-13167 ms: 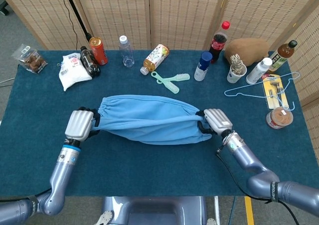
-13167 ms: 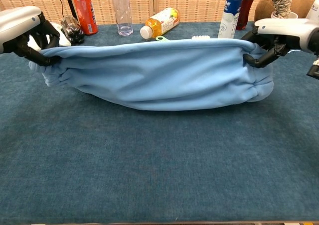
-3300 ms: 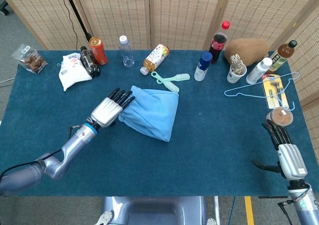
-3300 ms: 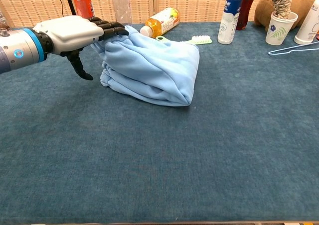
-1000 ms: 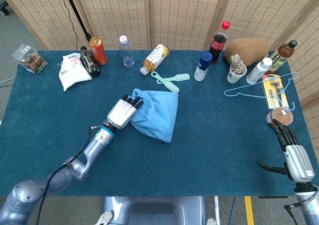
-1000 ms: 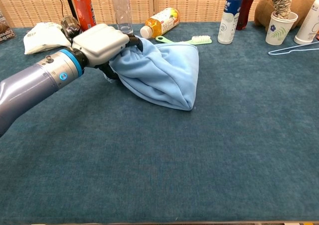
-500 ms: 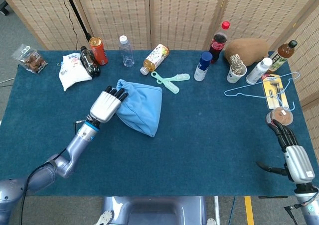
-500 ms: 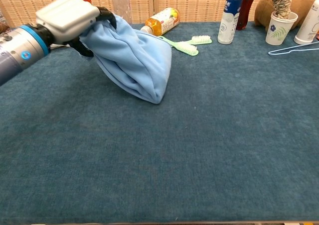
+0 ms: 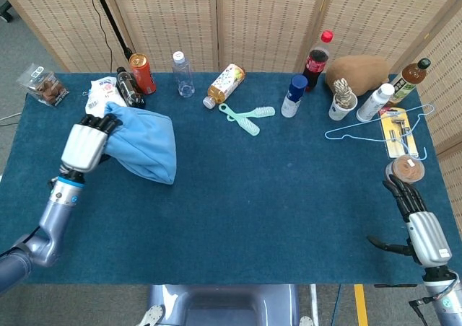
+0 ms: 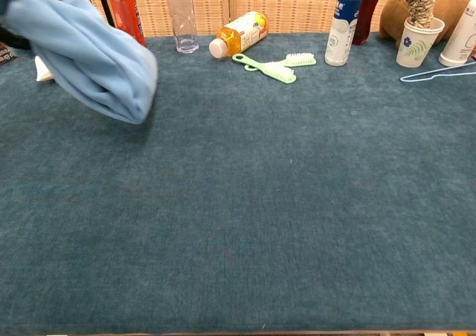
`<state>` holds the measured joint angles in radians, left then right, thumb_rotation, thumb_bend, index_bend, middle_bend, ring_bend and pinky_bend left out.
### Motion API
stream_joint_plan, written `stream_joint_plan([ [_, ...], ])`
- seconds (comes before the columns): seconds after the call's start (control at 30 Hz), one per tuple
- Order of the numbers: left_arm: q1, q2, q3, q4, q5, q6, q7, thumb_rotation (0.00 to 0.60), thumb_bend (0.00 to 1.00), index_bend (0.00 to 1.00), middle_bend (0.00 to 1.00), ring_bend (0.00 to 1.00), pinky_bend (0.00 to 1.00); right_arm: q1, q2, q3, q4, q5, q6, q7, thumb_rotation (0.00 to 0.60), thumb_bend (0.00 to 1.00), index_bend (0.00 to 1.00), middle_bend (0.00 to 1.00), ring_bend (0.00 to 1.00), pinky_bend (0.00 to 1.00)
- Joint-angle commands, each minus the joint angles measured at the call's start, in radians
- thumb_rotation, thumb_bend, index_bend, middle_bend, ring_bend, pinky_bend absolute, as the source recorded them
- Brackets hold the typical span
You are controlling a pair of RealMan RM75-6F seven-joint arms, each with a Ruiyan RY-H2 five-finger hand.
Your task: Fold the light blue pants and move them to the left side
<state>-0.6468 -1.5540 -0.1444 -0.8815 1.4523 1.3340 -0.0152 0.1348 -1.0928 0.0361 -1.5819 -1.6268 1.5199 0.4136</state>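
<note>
The light blue pants are a folded bundle hanging over the left part of the blue table. My left hand grips the bundle's upper left corner and carries it above the cloth. In the chest view the pants fill the top left corner and the hand itself is cut off by the frame edge. My right hand hovers off the table's right front corner, fingers spread, holding nothing.
Behind the pants stand a white bag, a dark bottle and an orange can. Two green brushes, several bottles, a paper cup, a wire hanger and a jar line the back and right.
My left hand has carried the pants bundle further left, from the centre-left to near the table's left edge. The right hand has opened, risen and moved away to the right.
</note>
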Motion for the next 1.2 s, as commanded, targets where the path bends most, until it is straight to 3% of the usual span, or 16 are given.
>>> stream_joint_plan([
  [0.03,0.058,0.031,0.009,0.027,-0.021,0.036,-0.075,0.600,1.00,0.88,0.76,0.72,0.87,-0.001,0.002,-0.001,-0.005,-0.005,0.003,-0.002,0.600,0.00,0.00,0.00,0.00,0.00],
  [0.4,0.196,-0.031,0.059,0.221,-0.036,0.061,-0.217,0.600,1.00,0.88,0.75,0.69,0.87,0.000,0.006,-0.008,-0.018,-0.016,0.002,-0.012,0.600,0.00,0.00,0.00,0.00,0.00],
  [0.47,0.206,-0.040,0.069,0.242,-0.030,0.055,-0.233,0.600,1.00,0.83,0.68,0.61,0.84,0.001,0.007,-0.008,-0.020,-0.017,0.000,-0.011,0.600,0.00,0.00,0.00,0.00,0.00],
  [0.53,0.212,-0.044,0.082,0.256,-0.018,0.048,-0.256,0.482,0.98,0.65,0.45,0.36,0.60,0.002,0.008,-0.009,-0.024,-0.021,0.001,-0.012,0.600,0.00,0.00,0.00,0.00,0.00],
  [0.6,0.217,-0.034,0.105,0.260,-0.001,0.017,-0.276,0.208,0.82,0.28,0.10,0.05,0.16,0.003,0.008,-0.010,-0.028,-0.025,0.001,-0.015,0.600,0.00,0.00,0.00,0.00,0.00],
  [0.67,0.240,0.008,0.137,0.206,0.010,-0.021,-0.277,0.101,0.64,0.07,0.00,0.00,0.01,0.004,0.007,-0.013,-0.029,-0.030,-0.002,-0.020,0.600,0.00,0.00,0.00,0.00,0.00],
  [0.73,0.254,0.042,0.137,0.149,0.002,-0.031,-0.241,0.073,0.57,0.00,0.00,0.00,0.00,0.004,0.007,-0.014,-0.033,-0.033,0.001,-0.019,0.600,0.00,0.00,0.00,0.00,0.00],
  [0.87,0.272,0.115,0.138,0.021,-0.017,-0.064,-0.189,0.067,0.54,0.00,0.00,0.00,0.00,0.002,0.010,-0.016,-0.038,-0.039,0.008,-0.019,0.600,0.00,0.00,0.00,0.00,0.00],
  [1.07,0.336,0.265,0.141,-0.222,-0.024,-0.009,-0.168,0.060,0.50,0.00,0.00,0.00,0.00,-0.004,0.017,-0.020,-0.044,-0.045,0.020,-0.011,0.600,0.00,0.00,0.00,0.00,0.00],
  [1.2,0.358,0.323,0.140,-0.313,0.003,0.047,-0.160,0.067,0.49,0.00,0.00,0.00,0.00,-0.007,0.022,-0.020,-0.044,-0.048,0.030,-0.002,0.600,0.00,0.00,0.00,0.00,0.00],
])
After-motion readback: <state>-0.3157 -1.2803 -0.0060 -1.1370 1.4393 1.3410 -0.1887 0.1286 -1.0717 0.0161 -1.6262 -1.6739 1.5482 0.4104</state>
